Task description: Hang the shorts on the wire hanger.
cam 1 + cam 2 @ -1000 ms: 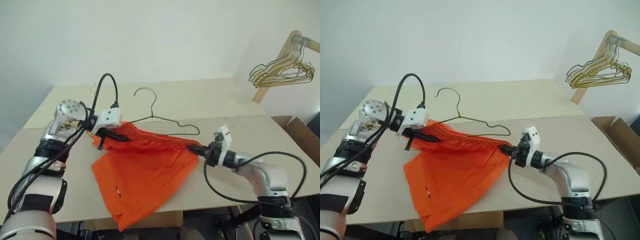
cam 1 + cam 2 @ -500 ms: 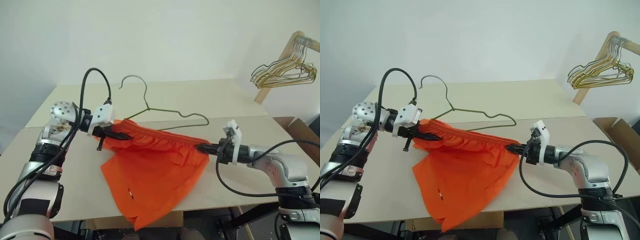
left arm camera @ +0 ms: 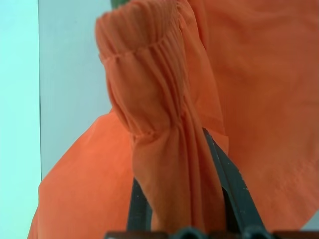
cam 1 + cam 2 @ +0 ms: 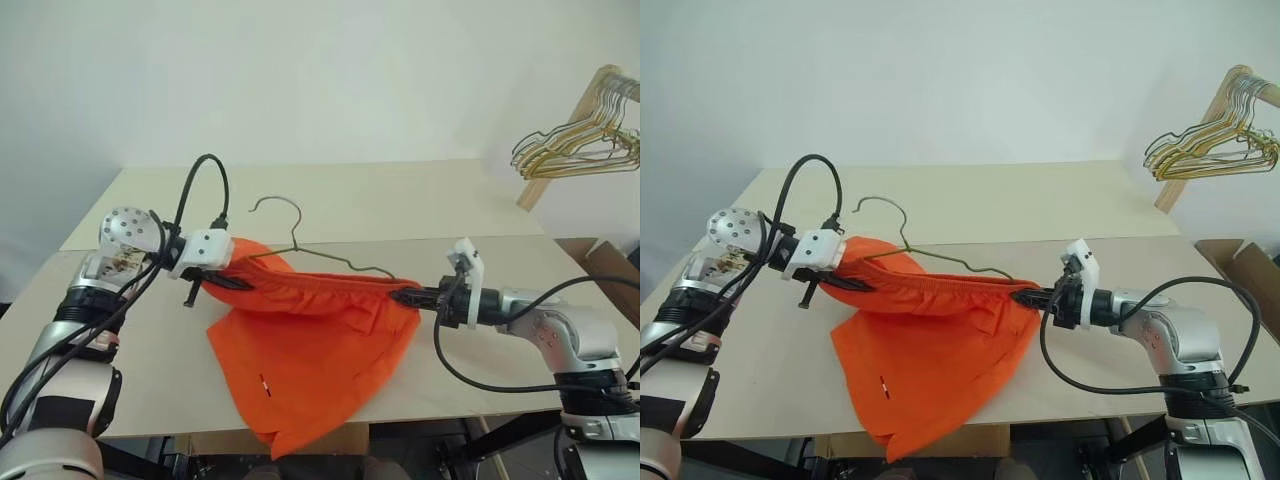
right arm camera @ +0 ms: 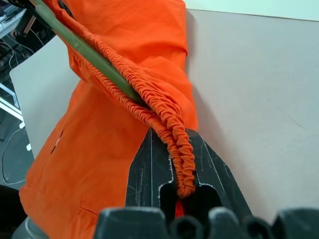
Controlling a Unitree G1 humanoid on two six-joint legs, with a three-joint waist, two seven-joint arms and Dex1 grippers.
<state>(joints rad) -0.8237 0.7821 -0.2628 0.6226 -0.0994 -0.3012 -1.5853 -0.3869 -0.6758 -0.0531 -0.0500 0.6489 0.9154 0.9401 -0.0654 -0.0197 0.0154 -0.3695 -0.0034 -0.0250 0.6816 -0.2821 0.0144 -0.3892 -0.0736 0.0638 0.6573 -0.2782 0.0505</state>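
Gripper on my left (image 4: 232,281) is clamped on one end of the gathered waistband of the bright orange cloth shorts (image 4: 310,350); my right gripper (image 4: 408,295) pinches the other end, so the band is stretched between them above the pale worktop (image 4: 400,200). One arm of the thin olive-grey wire hanger (image 4: 300,243) lies along the waistband, hook up, and the legs drape towards the worktop's near edge.

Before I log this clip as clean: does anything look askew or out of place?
Slightly. The shorts are stretched by the waistband between the left gripper and right gripper, and their leg end droops past the table front edge. The wire hanger sits tilted, its lower part tucked in the waistband.
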